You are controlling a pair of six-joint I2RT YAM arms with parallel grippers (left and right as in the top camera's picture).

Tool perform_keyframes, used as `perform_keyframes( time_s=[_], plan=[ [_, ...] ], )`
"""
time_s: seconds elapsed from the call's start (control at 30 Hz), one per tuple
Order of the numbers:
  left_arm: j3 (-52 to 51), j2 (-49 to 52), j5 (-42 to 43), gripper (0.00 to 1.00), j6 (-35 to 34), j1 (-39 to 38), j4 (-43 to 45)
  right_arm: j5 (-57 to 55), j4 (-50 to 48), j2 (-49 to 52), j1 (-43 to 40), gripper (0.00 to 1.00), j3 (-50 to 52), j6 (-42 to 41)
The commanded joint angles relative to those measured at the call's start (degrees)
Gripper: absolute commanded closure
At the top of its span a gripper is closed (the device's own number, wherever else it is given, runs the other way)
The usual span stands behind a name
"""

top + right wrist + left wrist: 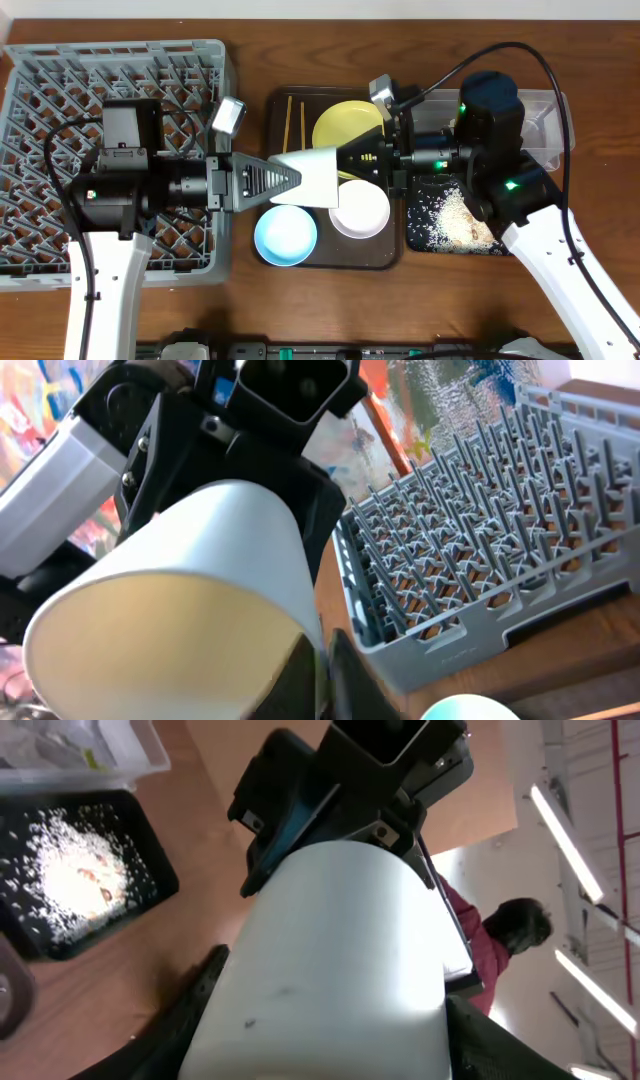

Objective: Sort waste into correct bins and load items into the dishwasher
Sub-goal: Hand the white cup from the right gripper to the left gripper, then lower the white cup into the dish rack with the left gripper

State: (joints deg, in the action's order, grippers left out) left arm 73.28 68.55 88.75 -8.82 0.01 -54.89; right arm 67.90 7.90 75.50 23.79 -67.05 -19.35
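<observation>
Object handled: a white cup (318,172), plain and tapered, lay on its side in the air above the middle of the dark brown serving tray (275,110).
Orientation: its narrow base pointed toward the left arm and its wide open mouth toward the right arm.
Surface: the outer wall was smooth and matte. The left wrist view showed a few small dark specks on it. The inside looked cream-shaded in the right wrist view.
Left gripper (285,180): it was closed on the base end of the cup, with its dark fingers (190,1010) pressed against opposite sides of the wall.
Right gripper (350,162): set narrow at the mouth end. Its fingers (345,675) appeared to pinch the rim wall between them, but the contact sat at the frame edge, so I was not certain of it.
Below the cup: a pale yellow plate (345,122) and two chopsticks (293,125) lay at the far side of the serving tray. A light blue bowl (285,235) and a white bowl (360,210) sat side by side at the near side.
Bins: a black tray (420,240) stood just right of the serving tray and held scattered rice scraps (460,215). A clear tub (545,120) stood behind it, partly hidden by the right arm.
Dish rack (60,90): the grey lattice rack stood left of the serving tray, under the left arm.
</observation>
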Motion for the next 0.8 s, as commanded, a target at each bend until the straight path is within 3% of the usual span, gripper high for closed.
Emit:
perform_keyframes(
  time_s=[0.0,0.13,0.23,0.33,0.53,0.63,0.77],
  plan=[
    [0.8,-1.0,-3.0,0.42,0.4,-0.2,0.4,-0.1,0.0,0.0,-0.2,0.75,-0.9,-0.6],
    [0.8,-2.5,-15.7,0.43,0.4,-0.2,0.1,-0.3,0.1,0.0,-2.5,0.49,-0.9,-1.7],
    [0.8,-4.2,-26.5,0.43,0.4,-0.2,-0.2,-0.7,1.4,0.0,-6.2,0.41,-0.9,-2.3],
    [0.8,-5.7,-39.2,0.44,0.4,-0.2,-2.8,-2.2,4.7,0.0,-10.2,0.41,-0.9,-3.4],
    [0.8,-7.0,-76.1,0.46,-3.1,-0.2,-15.4,-12.3,20.1,0.0,-11.1,0.4,-0.9,-2.2],
    [0.7,-6.9,-86.4,0.46,-6.2,-0.2,-20.2,-24.8,30.9,0.0,-7.9,0.39,-0.8,-1.4],
    [-0.7,-6.8,-93.4,0.46,-10.5,-0.2,-22.6,-40.6,39.2,0.1,-0.8,0.39,-0.8,-1.2]
  ],
)
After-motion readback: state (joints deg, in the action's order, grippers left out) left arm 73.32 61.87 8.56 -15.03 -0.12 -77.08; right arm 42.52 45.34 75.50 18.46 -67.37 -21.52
